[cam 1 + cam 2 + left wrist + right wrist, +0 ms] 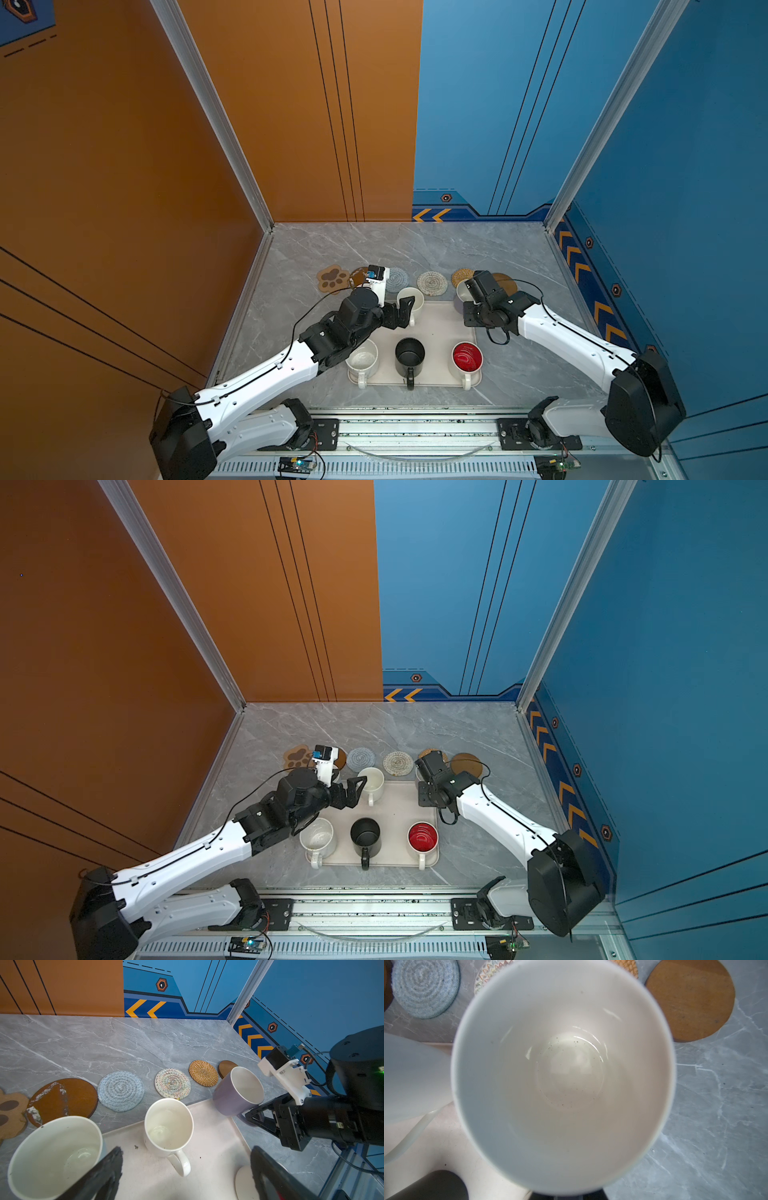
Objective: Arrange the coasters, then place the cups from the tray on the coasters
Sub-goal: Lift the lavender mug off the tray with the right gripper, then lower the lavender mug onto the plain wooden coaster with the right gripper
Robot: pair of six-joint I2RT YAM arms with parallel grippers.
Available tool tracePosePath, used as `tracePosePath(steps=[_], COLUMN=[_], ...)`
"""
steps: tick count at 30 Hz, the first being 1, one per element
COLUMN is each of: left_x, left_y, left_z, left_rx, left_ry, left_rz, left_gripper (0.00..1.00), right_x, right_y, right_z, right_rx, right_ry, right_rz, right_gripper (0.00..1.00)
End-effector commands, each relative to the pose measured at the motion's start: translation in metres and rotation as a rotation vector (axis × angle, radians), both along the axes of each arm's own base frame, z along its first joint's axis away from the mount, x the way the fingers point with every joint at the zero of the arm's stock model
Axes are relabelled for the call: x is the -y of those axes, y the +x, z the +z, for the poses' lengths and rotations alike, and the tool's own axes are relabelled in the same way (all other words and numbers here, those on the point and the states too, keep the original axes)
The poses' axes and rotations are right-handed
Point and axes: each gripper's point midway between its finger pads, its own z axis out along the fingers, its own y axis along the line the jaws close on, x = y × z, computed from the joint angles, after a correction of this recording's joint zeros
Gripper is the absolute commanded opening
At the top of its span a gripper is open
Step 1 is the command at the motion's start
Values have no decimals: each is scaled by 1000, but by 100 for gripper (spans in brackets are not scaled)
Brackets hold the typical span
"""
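As right tool (252,1114) clamps it, lavender mug (226,1093), white inside

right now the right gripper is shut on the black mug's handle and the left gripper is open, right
No: the right gripper is shut on the handle of the lavender mug, not the black mug, which stands on the tray; the left wrist view shows it. The left gripper is open.

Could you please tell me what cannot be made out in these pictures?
Light blue mug: mostly hidden beneath the left arm in both top views.
Right pincer: nearly hidden by the lavender mug filling the right wrist view.
Paw coaster: cut off by the left wrist view's edge.
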Motion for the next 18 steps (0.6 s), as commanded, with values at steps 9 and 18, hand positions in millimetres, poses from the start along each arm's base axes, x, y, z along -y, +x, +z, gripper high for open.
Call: tracePosePath(steps=[9,18], left_x=[-3,-4], left_y=[-3,-3], left_z=[5,5], left_rx=[14,14], left_ry=[-24,-18], left_rz=[2,5], left_gripper=[96,96], right_x=[43,81], right_y=[37,63], right_z=[43,40], right_rx=[97,76], right_ry=[4,0], right_rz=[-84,-154], right_gripper=[0,0])
